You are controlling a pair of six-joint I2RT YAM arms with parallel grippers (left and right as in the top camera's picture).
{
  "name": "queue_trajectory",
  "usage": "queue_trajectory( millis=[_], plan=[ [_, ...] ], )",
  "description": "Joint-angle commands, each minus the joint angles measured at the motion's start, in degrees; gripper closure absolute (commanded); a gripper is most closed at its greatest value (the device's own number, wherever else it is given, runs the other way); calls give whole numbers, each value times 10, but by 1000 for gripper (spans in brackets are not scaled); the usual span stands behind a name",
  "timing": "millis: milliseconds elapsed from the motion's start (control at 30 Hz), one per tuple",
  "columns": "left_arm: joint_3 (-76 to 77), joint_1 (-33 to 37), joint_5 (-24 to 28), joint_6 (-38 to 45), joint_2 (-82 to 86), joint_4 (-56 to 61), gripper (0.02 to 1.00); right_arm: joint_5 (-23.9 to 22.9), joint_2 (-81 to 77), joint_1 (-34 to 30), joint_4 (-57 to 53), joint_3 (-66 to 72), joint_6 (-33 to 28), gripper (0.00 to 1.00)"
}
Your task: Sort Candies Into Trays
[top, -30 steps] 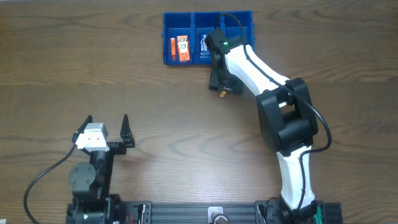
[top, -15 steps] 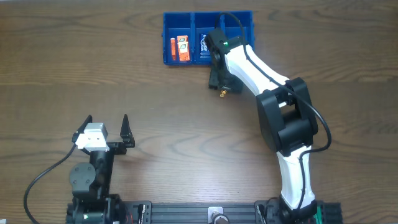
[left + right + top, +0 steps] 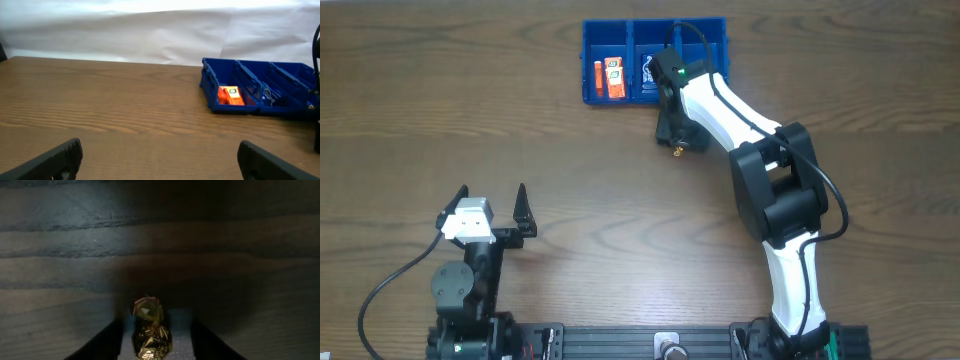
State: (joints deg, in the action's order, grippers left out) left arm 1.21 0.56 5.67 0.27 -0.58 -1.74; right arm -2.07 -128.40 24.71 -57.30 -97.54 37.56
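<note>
Closing my right gripper around a gold candy (image 3: 149, 327), seen from above beside the tray (image 3: 588, 62); left gripper (image 3: 492, 193) spread wide.

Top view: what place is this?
Probably a robot lab bench: two robot arms stand on a brown wooden table with a blue plastic tray, and the right tool is closing around a gold-wrapped candy.

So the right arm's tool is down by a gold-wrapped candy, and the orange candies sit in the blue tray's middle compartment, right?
Not quite. The orange candies lie in an end compartment of the blue tray, the leftmost in the top view; the middle one holds a blue-wrapped candy. The right tool is indeed by the gold-wrapped candy.
</note>
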Motion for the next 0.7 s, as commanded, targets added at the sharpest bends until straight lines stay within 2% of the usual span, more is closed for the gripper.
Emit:
queue_trajectory(
  millis=[33, 133, 400, 700],
  plan=[
    [-9, 2, 8, 6, 3, -23, 20, -8, -15, 0, 0, 2, 13, 645],
    [-9, 2, 8, 6, 3, -23, 20, -8, -15, 0, 1, 2, 13, 711],
    [-9, 2, 8, 6, 3, -23, 23, -8, -15, 0, 0, 2, 15, 812],
    [-9, 2, 8, 6, 3, -23, 23, -8, -3, 0, 0, 0, 14, 825]
  ],
)
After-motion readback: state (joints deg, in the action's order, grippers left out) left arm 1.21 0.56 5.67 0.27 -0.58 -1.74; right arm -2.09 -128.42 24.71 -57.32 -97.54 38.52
